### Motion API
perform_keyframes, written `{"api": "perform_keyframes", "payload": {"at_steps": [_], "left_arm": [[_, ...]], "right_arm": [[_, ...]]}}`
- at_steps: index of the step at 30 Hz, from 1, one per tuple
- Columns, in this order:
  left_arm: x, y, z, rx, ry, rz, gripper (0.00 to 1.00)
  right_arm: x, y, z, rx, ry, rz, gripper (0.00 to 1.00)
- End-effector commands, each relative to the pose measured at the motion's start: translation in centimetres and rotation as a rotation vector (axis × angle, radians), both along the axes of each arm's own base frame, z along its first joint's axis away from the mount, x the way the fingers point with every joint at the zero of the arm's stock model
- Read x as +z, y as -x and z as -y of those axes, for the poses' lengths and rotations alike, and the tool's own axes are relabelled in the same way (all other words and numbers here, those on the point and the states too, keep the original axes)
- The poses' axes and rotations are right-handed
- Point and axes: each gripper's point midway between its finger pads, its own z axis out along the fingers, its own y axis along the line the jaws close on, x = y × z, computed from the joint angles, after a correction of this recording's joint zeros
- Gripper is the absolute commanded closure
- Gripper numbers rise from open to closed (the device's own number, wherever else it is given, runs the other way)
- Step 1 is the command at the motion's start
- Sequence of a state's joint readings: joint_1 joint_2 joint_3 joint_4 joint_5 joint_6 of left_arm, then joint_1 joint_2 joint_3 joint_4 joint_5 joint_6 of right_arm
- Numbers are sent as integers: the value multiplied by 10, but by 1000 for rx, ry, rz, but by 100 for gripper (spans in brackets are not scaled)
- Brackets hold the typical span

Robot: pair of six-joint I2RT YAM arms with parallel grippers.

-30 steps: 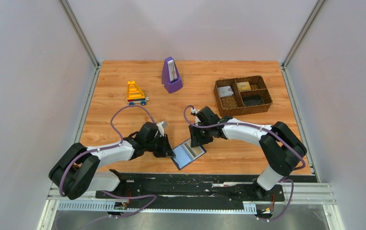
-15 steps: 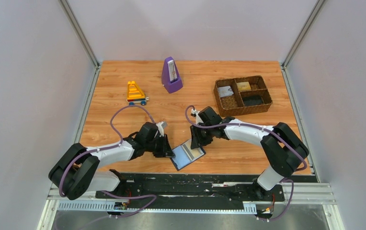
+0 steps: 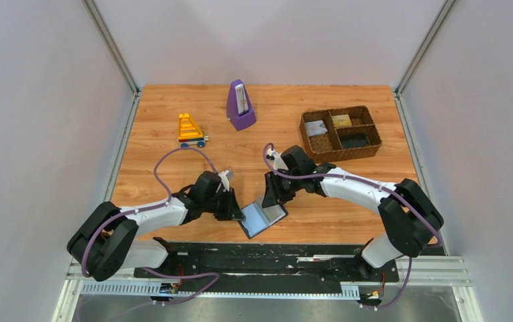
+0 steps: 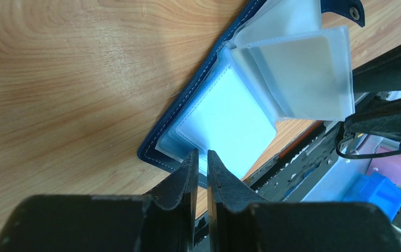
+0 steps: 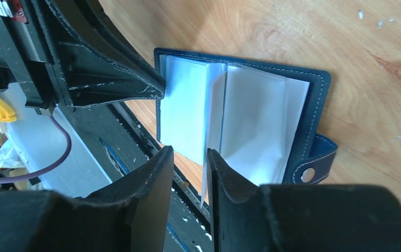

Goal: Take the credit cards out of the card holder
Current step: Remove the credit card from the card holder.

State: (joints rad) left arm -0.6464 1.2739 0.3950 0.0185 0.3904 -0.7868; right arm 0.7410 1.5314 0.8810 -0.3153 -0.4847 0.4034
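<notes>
Card holder [image 3: 262, 219] slightly leftward, wooden table [image 3: 166, 168]

Purple metronome [image 3: 240, 104], yellow toy [image 3: 190, 129], woven basket [image 3: 334, 132] on wood tbl [image 3: 166, 100].

Light wood-grain table [image 3: 160, 107] inside a cell of plain pale grey walls [image 3: 39, 100], with aluminium corner posts [image 3: 111, 43] at the back. A black mounting plate [image 3: 274, 253] and silver rail [image 3: 435, 275] line the near edge. Soft, even light.

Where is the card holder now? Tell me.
Top view: the card holder lies open by the table's near edge, centre, between the left gripper and the right gripper.
</notes>
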Motion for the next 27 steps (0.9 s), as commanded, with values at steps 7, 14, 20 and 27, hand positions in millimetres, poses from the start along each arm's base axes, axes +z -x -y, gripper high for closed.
{"api": "perform_keyframes", "payload": {"at_steps": [7,14,20,27], "left_arm": [[26,-9,-9,71,-30,58,76],[53,-15,-16,142,-11,110,71],[66,-13,-10,111,40,135,71],[66,-12,7,54,129,140,74]], "right_arm": [[25,24,-29,69,-183,-82,69],[19,33,-36,94,-197,-124,70],[21,19,-31,49,-154,-58,71],[5,2,-20,-14,-71,-21,74]]}}
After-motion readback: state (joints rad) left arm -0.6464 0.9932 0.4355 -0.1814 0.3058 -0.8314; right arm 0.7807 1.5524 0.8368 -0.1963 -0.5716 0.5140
